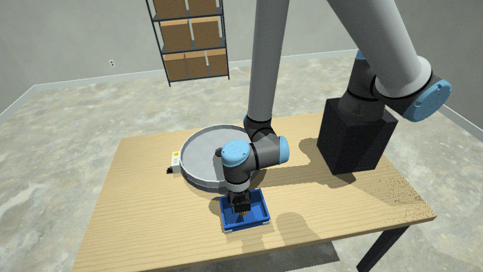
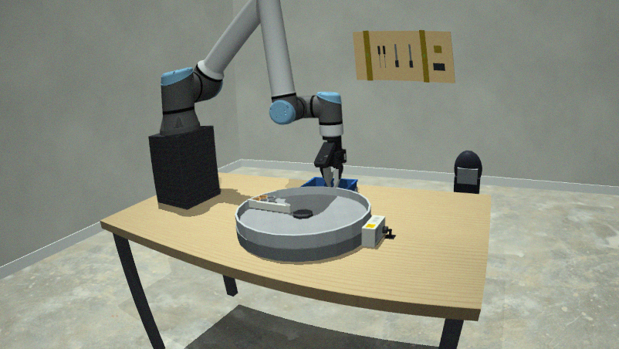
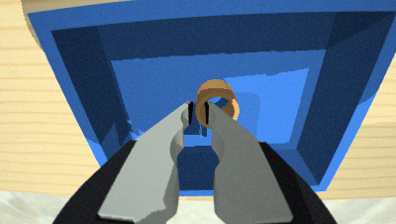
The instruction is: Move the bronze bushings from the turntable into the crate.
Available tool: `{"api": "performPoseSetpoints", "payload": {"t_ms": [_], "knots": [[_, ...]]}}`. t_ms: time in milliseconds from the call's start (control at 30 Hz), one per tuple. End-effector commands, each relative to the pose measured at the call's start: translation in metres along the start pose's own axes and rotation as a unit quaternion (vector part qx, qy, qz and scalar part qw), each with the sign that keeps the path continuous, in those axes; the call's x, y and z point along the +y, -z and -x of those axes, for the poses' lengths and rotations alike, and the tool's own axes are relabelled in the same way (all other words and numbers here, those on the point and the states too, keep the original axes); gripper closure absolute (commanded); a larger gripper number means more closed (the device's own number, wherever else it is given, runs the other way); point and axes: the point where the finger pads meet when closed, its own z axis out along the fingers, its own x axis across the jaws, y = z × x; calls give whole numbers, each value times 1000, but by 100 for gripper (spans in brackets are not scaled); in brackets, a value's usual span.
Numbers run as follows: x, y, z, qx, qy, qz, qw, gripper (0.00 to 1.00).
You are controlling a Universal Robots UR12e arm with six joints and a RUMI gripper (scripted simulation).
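Ring-shaped bronze bushing [image 3: 202,88] beside grey fingers

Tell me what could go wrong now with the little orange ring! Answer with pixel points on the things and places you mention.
The fingers [image 2: 336,177] look so close to the ring [image 1: 243,213] [image 3: 215,84] that it might snag and get dragged when they lift. They're also down in the crate [image 1: 223,214] [image 2: 353,181] [image 3: 99,16], so moving sideways could bump its wall. And orange bits [image 2: 261,198] sit beside grey bits [image 2: 272,199] on the turntable [image 1: 199,141] [image 2: 299,240], so it might grab a wrong one.
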Motion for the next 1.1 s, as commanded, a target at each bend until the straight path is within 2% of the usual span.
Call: {"api": "performPoseSetpoints", "payload": {"t_ms": [0, 233, 633, 700, 900, 1067], "knots": [[0, 5, 1, -1, 0, 0, 1000, 94], [0, 19, 1, -1, 0, 0, 1000, 94], [0, 73, 0, -1, 0, 0, 1000, 94], [0, 73, 0, -1, 0, 0, 1000, 94], [0, 92, 0, -1, 0, 0, 1000, 94], [0, 96, 0, -1, 0, 0, 1000, 94]]}}
